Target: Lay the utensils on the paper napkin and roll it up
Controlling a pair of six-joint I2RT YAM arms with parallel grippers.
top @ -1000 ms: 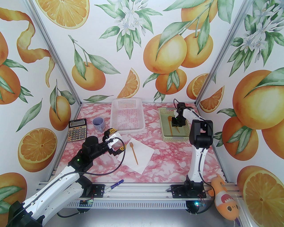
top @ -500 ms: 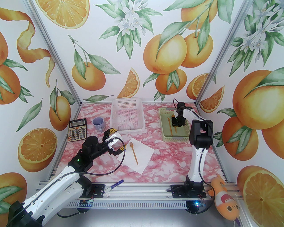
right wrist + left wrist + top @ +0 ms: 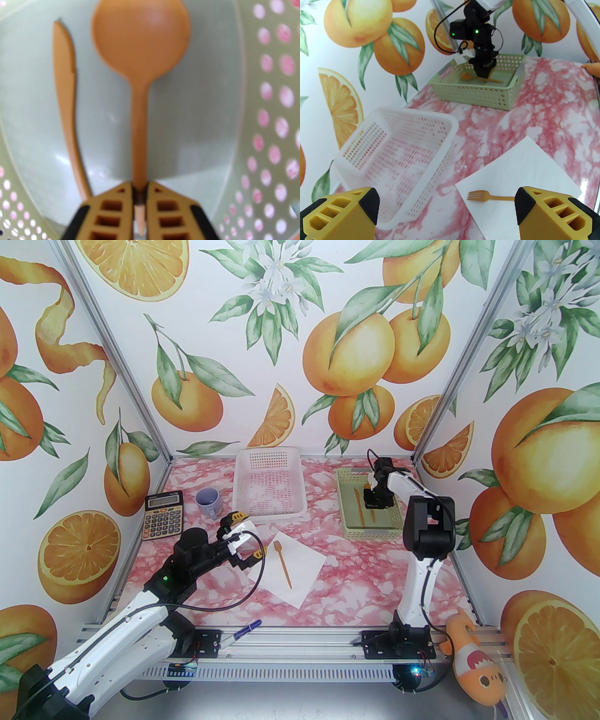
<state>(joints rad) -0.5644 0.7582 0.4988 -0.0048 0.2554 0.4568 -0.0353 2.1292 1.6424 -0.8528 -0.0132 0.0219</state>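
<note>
The left gripper (image 3: pixel 447 204) is hovering wide open just left of the thin white paper napkin (image 3: pixel 300 568); the right arm (image 3: pixel 424 526) is stretching far beyond it, right gripper (image 3: pixel 140 187) clamping a slim orange-brown spoon (image 3: pixel 140 46).

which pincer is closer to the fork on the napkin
Left. The left pincer hovers open just beside the fork; the right pincer is far away in the green basket, shut on the spoon.
</note>
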